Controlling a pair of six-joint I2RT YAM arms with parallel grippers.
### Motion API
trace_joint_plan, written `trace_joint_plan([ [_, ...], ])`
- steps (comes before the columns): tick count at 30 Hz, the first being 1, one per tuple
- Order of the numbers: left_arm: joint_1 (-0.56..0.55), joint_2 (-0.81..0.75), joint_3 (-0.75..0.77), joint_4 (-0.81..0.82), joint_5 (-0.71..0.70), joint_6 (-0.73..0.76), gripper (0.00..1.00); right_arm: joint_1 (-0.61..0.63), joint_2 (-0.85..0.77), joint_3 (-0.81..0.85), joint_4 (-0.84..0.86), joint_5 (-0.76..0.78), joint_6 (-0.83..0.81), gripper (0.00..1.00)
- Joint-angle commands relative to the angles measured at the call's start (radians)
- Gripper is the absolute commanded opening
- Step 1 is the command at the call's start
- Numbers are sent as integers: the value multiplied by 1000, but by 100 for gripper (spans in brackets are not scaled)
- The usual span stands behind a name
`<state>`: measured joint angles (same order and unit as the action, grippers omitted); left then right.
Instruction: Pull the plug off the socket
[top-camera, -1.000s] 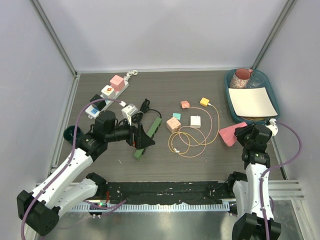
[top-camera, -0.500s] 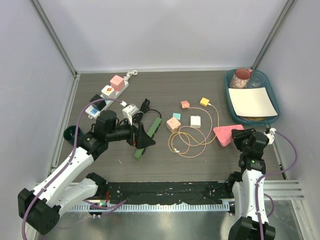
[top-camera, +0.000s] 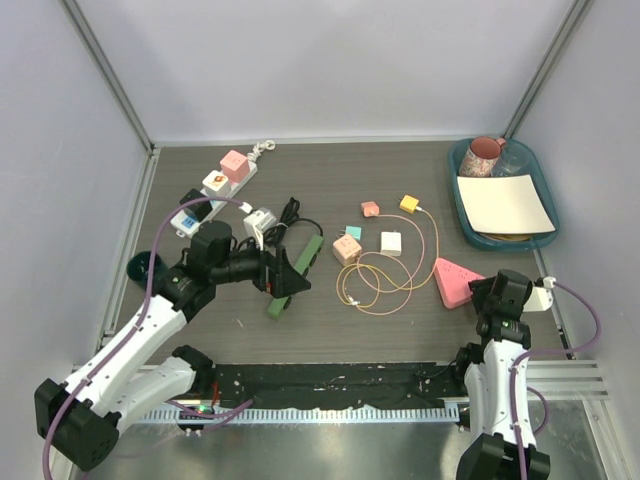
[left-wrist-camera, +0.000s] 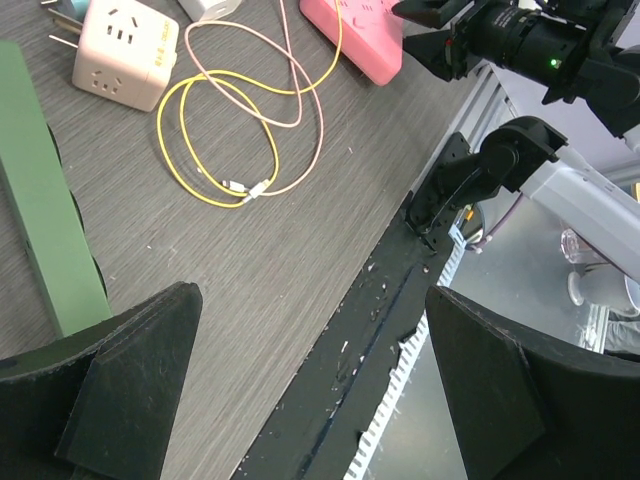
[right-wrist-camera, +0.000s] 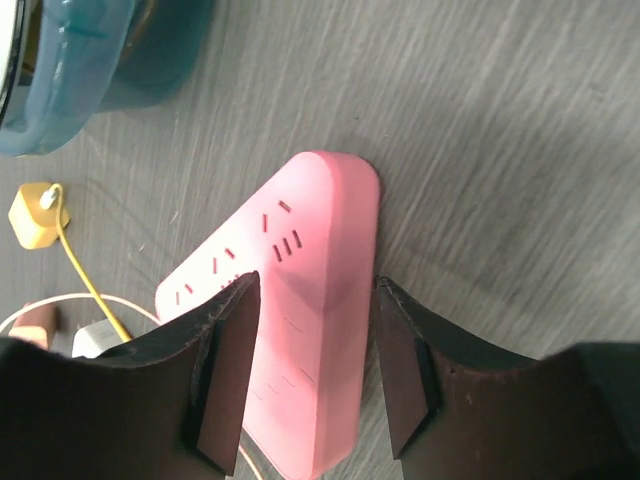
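The pink socket (right-wrist-camera: 300, 230) rests on the table by the opening fingers of the right tool (right-wrist-camera: 315, 290), which has drawn back toward its base and dragged the socket with it. Beyond that tool, the blue tray (top-camera: 456, 205) holds a white sheet (top-camera: 505, 205), a pink cup (top-camera: 485, 155) and a clear glass (top-camera: 513, 160). The left tool (left-wrist-camera: 312, 295) gapes wide, empty, above the worktop (top-camera: 400, 170)

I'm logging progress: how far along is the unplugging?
Done: nothing clearly; the white power strip still carries its plugs, including the pink cube. In hand: the right pincer is opening at the pink socket block, whose visible slots are empty; the left pincer hangs open beside the green strip. Left: grip a plug and pull.
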<state>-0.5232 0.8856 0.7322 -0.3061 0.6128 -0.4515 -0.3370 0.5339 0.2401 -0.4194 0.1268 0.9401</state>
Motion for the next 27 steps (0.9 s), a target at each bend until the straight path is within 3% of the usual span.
trace_joint_plan([
  [1, -1, -27, 21, 18, -4, -4, 100, -4, -11, 39, -51, 97, 11, 55],
  [6, 0, -30, 32, -17, -67, 8, 100, -4, 11, 158, -102, 160, -79, 57],
  [10, 0, -46, 49, -62, -188, 25, 100, -2, 49, 243, -110, 126, -165, 57],
  [18, 0, -99, 62, -85, -503, 63, 100, 6, 127, 378, -36, -152, -323, 58],
  [23, 0, 12, 208, -133, -635, 91, 100, 117, 193, 418, 17, -301, -319, 59],
  [27, 2, 157, 364, -175, -842, 149, 100, 317, 210, 439, 67, -305, -305, 62],
])
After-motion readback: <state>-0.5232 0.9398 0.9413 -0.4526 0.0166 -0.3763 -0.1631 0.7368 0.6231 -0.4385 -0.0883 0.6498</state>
